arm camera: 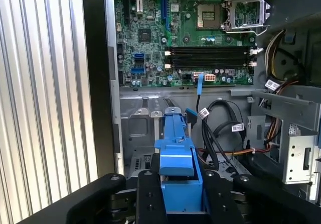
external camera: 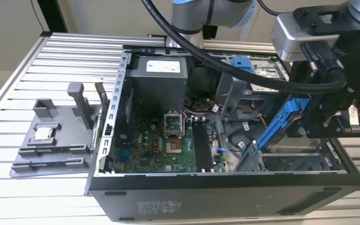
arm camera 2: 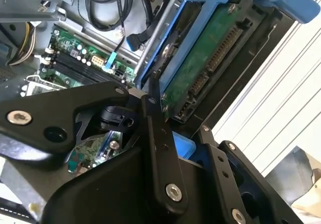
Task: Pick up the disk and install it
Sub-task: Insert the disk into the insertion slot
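An open computer case [external camera: 230, 190] lies on a slatted table [external camera: 17, 93], its green motherboard [external camera: 158, 145] exposed. At the exterior view's left, a grey holder [external camera: 55, 157] carries a square chip [external camera: 45, 134].

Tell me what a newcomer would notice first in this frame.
The gripper, shut on the disk in its blue carrier, holds it tilted above the end of the open computer case at the exterior view's right. The green motherboard lies exposed mid-case, and a grey tray with a small silver chip sits outside on the exterior view's left.
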`<state>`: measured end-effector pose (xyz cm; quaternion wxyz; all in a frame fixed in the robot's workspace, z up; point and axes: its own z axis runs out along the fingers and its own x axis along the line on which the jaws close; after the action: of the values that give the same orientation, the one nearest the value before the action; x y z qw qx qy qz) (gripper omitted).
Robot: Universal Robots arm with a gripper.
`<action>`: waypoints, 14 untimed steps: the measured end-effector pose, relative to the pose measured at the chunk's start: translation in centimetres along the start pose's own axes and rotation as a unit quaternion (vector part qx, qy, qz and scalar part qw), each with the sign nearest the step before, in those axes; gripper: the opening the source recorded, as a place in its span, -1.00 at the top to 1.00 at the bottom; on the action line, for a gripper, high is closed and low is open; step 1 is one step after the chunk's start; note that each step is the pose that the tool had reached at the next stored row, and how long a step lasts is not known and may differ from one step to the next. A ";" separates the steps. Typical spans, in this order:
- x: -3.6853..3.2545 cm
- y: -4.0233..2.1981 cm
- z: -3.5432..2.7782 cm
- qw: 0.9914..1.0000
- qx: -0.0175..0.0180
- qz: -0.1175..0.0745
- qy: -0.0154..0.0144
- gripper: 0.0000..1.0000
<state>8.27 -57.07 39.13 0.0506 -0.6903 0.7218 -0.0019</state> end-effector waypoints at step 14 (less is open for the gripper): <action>-0.02 -0.02 -0.26 1.000 0.000 0.000 0.000 -1.00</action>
<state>8.27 -57.07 39.39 0.0506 -0.6903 0.7218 -0.0019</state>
